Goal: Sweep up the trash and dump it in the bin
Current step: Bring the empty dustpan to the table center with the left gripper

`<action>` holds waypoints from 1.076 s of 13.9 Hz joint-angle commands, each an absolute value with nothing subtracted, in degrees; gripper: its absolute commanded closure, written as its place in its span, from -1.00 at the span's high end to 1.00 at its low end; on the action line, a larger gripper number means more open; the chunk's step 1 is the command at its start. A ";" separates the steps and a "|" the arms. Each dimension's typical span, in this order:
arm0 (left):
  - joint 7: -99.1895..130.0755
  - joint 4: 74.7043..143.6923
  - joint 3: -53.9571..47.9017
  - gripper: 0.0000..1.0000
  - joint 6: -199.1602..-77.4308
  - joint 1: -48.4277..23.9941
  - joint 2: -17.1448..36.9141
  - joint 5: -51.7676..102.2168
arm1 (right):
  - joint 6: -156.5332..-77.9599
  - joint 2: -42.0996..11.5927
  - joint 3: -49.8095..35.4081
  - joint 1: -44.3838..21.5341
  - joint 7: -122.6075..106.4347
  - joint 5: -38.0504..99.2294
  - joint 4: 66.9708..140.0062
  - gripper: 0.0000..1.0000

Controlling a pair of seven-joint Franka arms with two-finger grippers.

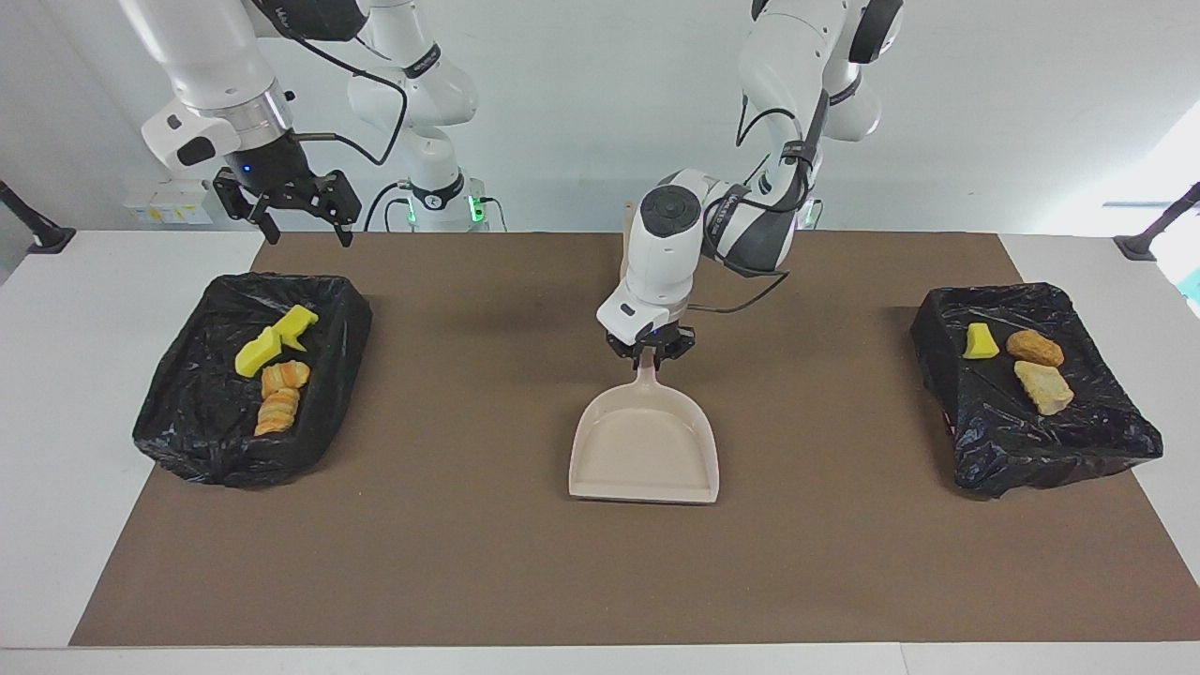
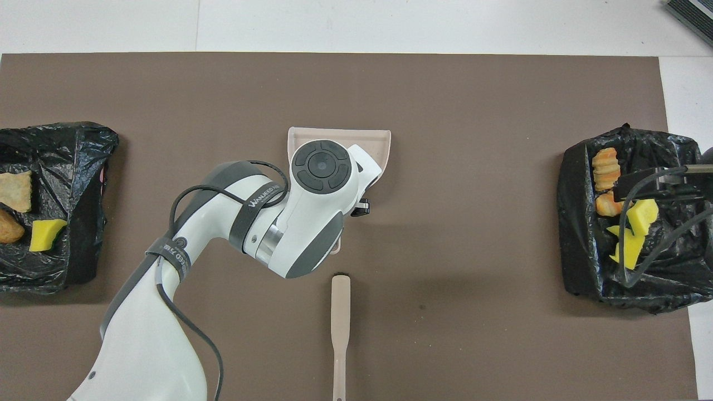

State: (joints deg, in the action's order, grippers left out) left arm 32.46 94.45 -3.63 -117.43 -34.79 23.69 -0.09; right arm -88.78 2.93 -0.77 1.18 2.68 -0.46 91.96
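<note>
Seven trash scraps (image 1: 278, 375) are lying in two black bins (image 1: 178, 412): four at the right arm's end, three at the left's. The left claw (image 1: 649, 354) is gripping the one dustpan (image 1: 645, 450) mid-surface, near the one brush (image 2: 340, 320). The right claw (image 1: 302, 225) is hanging with fingers apart over its bin's edge.

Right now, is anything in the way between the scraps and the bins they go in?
No. All seven trash scraps already lie inside the two black-lined bins. The left gripper holds the empty dustpan mid-mat; the right gripper waits, open.
</note>
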 commanded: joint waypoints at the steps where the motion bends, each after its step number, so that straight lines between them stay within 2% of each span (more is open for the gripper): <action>1: 33.93 92.55 -2.55 -1.00 -118.82 -35.77 24.78 -0.79 | -87.89 3.52 -1.32 2.02 3.43 0.53 92.20 1.00; 5: 34.63 92.72 -2.55 -1.00 -121.11 -34.98 25.22 -0.70 | -87.98 3.52 -1.32 2.02 3.43 0.62 92.20 1.00; 7: 34.54 92.72 -2.55 -0.66 -122.86 -34.63 25.49 -0.70 | -87.98 3.52 -1.32 2.02 3.43 0.53 92.20 1.00; 9: 34.37 93.16 -2.55 -0.47 -123.05 -34.54 25.49 -0.79 | -87.98 3.52 -1.32 2.02 3.43 0.53 92.20 1.00; 14: 33.93 94.48 -2.64 -0.40 -122.78 -34.02 25.31 -0.70 | -87.98 3.52 -1.32 2.02 3.43 0.53 92.20 1.00; 15: 33.84 94.92 -2.64 -0.18 -122.78 -33.93 25.23 -0.62 | -87.98 3.52 -1.32 2.02 3.43 0.61 92.20 1.00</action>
